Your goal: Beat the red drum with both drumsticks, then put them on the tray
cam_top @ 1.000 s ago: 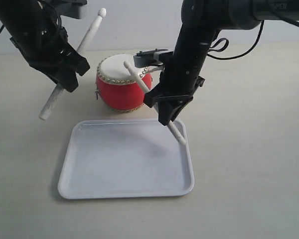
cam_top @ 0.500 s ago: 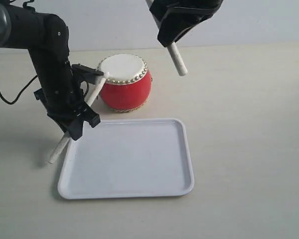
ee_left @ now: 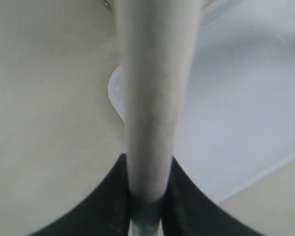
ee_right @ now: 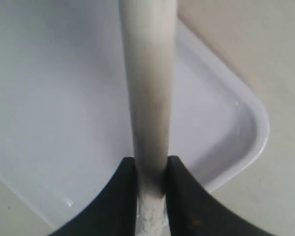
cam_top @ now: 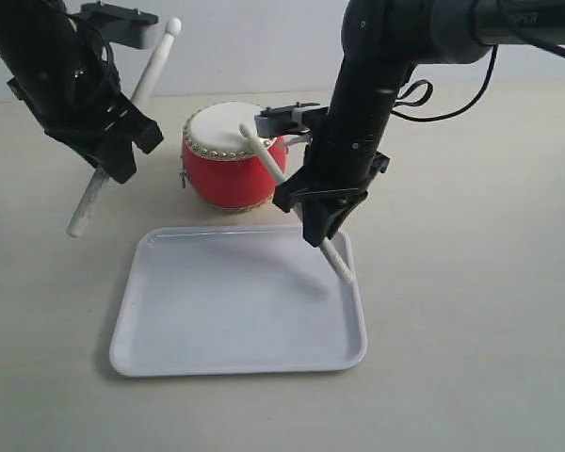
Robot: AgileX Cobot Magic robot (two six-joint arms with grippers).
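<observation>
Out on the left, the black left gripper [cam_top: 116, 168] rides high, at about 10 o'clock from the tray. Its jaws are clenched on the left drumstick [cam_top: 87, 202], a slim pale wooden stick. The left wrist view backs that up, with both black fingers [ee_left: 105, 211] pinching the shaft. The stick slants, rounded tip up toward 1 o'clock and butt end down toward 7 o'clock, well apart from the drum.

In the middle, the red drum [cam_top: 231, 179], a small glossy barrel with a cream skin and gold studs, stands on the pale beige table [cam_top: 471, 282]. It sits at 12 o'clock of the white tray [cam_top: 217, 320], a flat glossy rectangle with rounded corners, just beyond its far rim.

On the right, the black right gripper [cam_top: 322, 226] is down low at 4 o'clock from the drum, above the tray's 1 o'clock corner. It is squeezed tight on the right drumstick [cam_top: 268, 160], a matching pale stick. The rounded tip lies over the drum skin's 3 o'clock side, though I cannot tell whether it touches. The butt end points down toward 5 o'clock, over the tray near its right rim.
</observation>
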